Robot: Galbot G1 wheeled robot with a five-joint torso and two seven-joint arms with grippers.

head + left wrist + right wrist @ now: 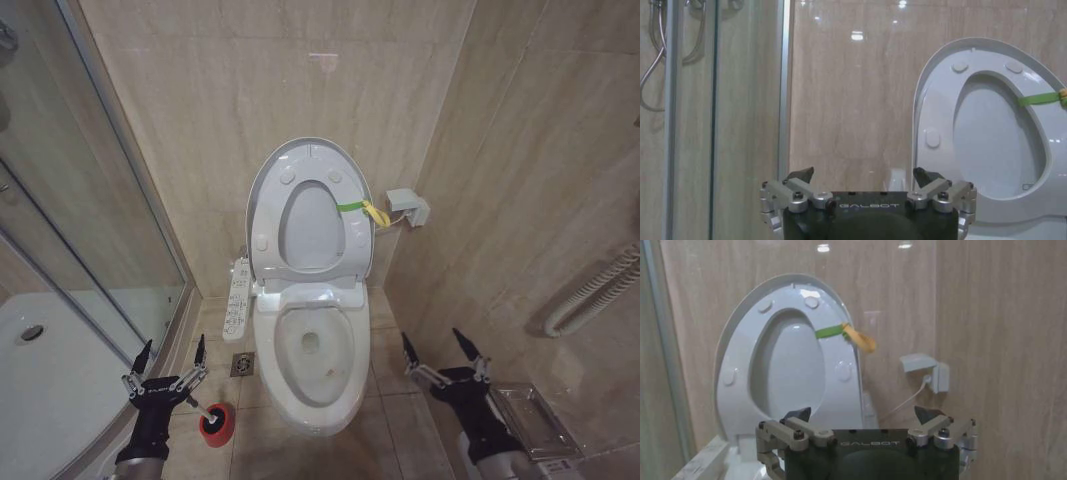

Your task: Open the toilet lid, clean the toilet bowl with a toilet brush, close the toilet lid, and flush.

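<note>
While the toilet lid [305, 160] stands raised against the wall behind the toilet bowl [312, 375], the first step of the task reads as done and the brushing as not yet begun. Nearest the camera, to the left of the bowl's front, the left end effector [172, 362] is held well above the floor with its fingers spread apart and nothing between them. The toilet brush [208, 412] lies below and inward of it, toward the bowl: its black head sits in the small red holder [217, 424] on the floor tiles beside the bowl's pedestal, and the thin white handle leans up and away from the bowl, its end below the left end effector's inner finger. Judged from this, the left arm is much the nearer to the brush, and the handle's long axis runs slantwise from the holder up toward that end effector. To the right of the bowl's front, about level with its fellow, the right end effector [438, 352] is likewise spread wide and empty, well apart from the brush, with the whole bowl between. Both forearms rise from the lower edge of the head view, wrists roughly level, fingers pointing forward past the bowl. Farther off, the yellow-green strap [362, 209] hangs at the lid's right edge; a white button panel [239, 298] flanks the bowl on its left
</note>
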